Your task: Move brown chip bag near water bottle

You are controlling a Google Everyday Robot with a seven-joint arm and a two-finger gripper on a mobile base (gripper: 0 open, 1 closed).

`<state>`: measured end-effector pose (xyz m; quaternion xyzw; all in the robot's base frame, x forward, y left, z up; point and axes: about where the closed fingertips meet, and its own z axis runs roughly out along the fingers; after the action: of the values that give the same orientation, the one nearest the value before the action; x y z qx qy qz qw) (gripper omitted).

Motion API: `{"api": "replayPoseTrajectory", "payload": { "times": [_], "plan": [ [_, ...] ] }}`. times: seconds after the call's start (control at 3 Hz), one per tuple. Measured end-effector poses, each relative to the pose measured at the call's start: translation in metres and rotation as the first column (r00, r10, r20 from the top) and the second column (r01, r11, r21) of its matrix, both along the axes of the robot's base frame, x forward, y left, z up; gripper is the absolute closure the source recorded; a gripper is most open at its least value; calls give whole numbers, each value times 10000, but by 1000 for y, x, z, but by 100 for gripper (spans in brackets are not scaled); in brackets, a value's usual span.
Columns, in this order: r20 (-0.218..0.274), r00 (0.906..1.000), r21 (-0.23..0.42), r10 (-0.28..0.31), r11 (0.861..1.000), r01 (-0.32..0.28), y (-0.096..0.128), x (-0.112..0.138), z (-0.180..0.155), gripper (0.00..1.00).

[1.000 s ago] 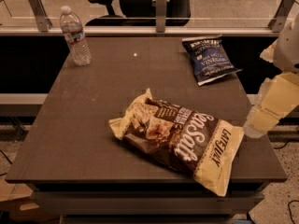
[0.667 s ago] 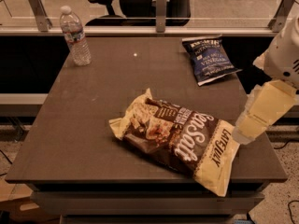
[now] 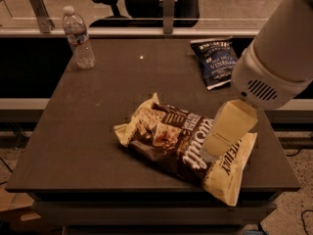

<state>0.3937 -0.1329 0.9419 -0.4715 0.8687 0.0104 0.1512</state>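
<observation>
- brown chip bag (image 3: 166, 133) lies flat on the tabletop (image 3: 93, 126), front-right of centre; its lower-right cream end reaches the front edge and seems to hang slightly over it
- water bottle (image 3: 78, 38) stands upright at the far-left corner, well apart from the bag
- gripper (image 3: 220, 138) is over the right part of the bag, at or just above its surface, hanging off the white arm housing (image 3: 276, 58); contact unclear, and can't tell whether it is spread or closed
- handling (judgement): bag is light, puffy, crinkly foil; soft, dents when squeezed, skin likely slippery, chips inside can crush
- where to grab (judgement): pinch a raised fold of the puffed body near the middle, or the flat crimped cream end; a light squeeze is enough
- long axis runs diagonally, far-left to near-right; one cream end points toward tabletop centre, the other toward the front-right corner; white lettering runs across that axis
- dark-blue chip bag (image 3: 215, 62) lies far-right, apart from both, not the target
</observation>
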Motion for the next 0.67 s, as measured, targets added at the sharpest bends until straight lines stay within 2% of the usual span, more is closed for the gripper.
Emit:
{"api": "replayPoseTrajectory", "payload": {
  "times": [0.33,0.67],
  "plan": [
    [-27,9979,-453,-639,9969,638,20,7,-21,0],
    [-25,9980,-453,-639,9969,637,20,7,-21,0]
  ]
}}
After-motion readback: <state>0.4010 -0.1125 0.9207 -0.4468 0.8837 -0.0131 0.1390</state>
